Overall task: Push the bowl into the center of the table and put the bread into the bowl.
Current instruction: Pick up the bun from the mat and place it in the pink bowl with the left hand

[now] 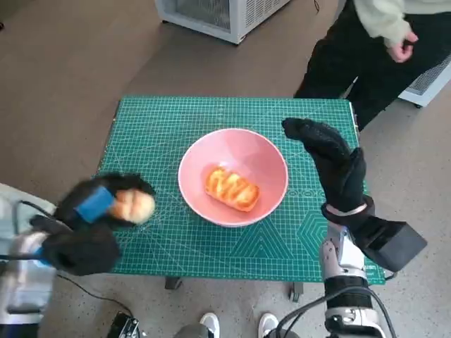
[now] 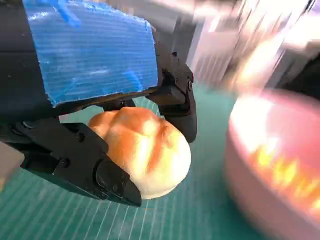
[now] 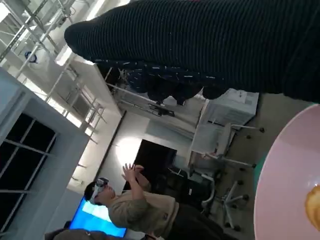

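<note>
A pink bowl (image 1: 232, 149) sits near the middle of the green cutting mat (image 1: 162, 127) and holds a glazed pastry (image 1: 231, 188). My left hand (image 1: 95, 211), at the mat's left edge, grips a round golden bread roll (image 1: 132, 206); the left wrist view shows the roll (image 2: 145, 150) between the black fingers (image 2: 75, 160), with the bowl (image 2: 275, 165) blurred beside it. My right hand (image 1: 331, 158) hovers just right of the bowl, fingers apart and holding nothing. In the right wrist view the glove (image 3: 210, 45) crosses the picture and the bowl's rim (image 3: 285, 180) shows.
A person in dark trousers (image 1: 352, 49) stands beyond the table's far right corner. A white appliance (image 1: 218, 14) stands on the floor behind the table. Shoes (image 1: 236, 324) show at the table's near edge. Another person (image 3: 140, 205) appears in the right wrist view.
</note>
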